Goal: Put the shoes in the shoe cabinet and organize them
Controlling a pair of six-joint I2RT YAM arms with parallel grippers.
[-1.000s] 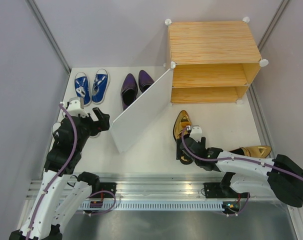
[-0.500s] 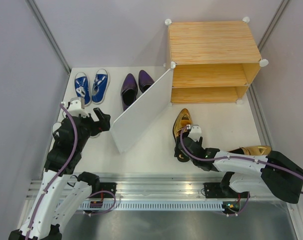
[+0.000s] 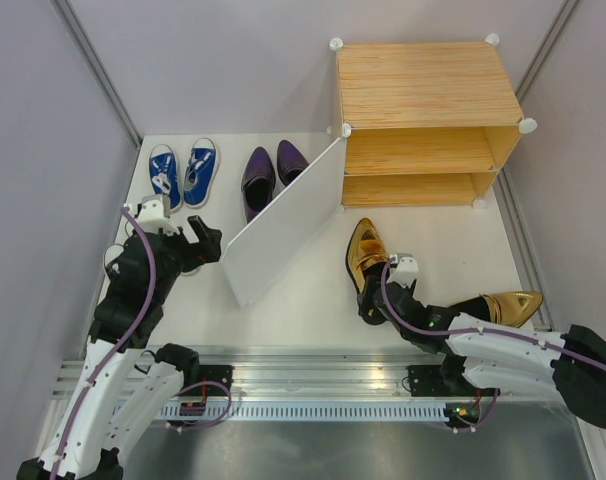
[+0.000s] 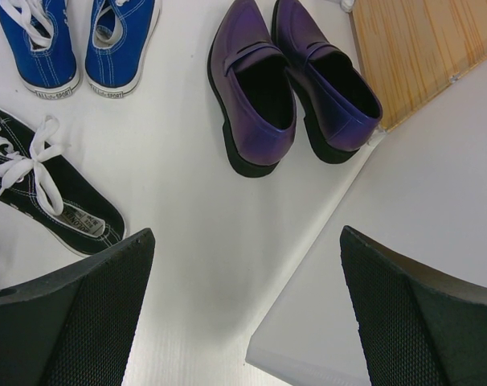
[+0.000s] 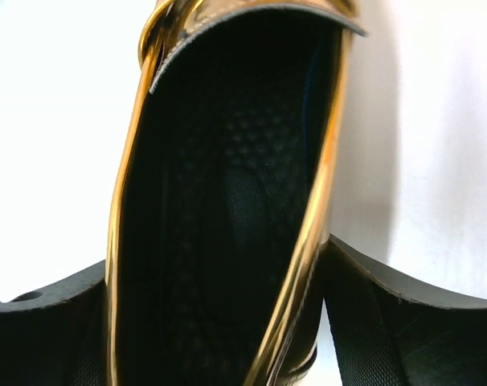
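**Gold shoe gripped at the heel, left jaws wide over the tabletop**

A white tabletop [image 3: 313,310] sits boxed in by pale grey walls [image 3: 233,60], with an aluminium rail [image 3: 313,372] along its near edge. The light-wood shoe cabinet [image 3: 423,85] stands in the far right corner. Its two shelves face the near edge and its flat white door panel [image 3: 283,225] stands open, angled toward the middle of the surface. Blue sneakers with white laces [image 3: 183,172] and dark purple pointed dress shoes [image 3: 273,170] line the far edge, left of the door. A black sneaker [image 4: 51,201] lies by the left edge.

The right gripper [image 5: 219,322] has its jaws pressed against both sides of the heel of a shiny gold shoe [image 3: 365,255], whose toe points at the cabinet. A second gold shoe [image 3: 508,303] lies near the right edge. The left gripper [image 4: 243,241] hangs with its jaws wide apart and nothing between them, above bare surface beside the door.
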